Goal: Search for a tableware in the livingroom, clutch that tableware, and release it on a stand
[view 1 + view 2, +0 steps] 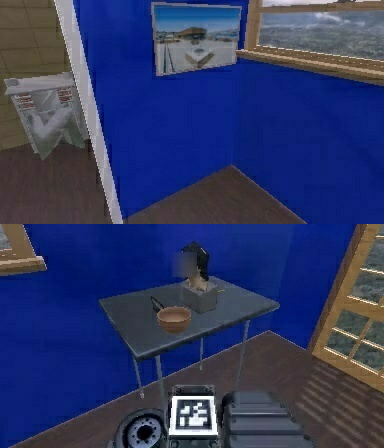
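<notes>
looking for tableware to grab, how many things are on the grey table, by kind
On the grey table:
bowl: 1
small box: 1
dark bust standing on the box: 1
thin dark stick-like thing beside the bowl, too small to name: 1
total: 4

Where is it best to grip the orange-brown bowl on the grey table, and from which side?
Probably the rim of the bowl, at the part nearest the front edge of the table, coming down from above. It stands upright, mouth up, so the thin rim is free there. A box stands close behind it toward the arm side view's right, so that side is tighter.
</notes>
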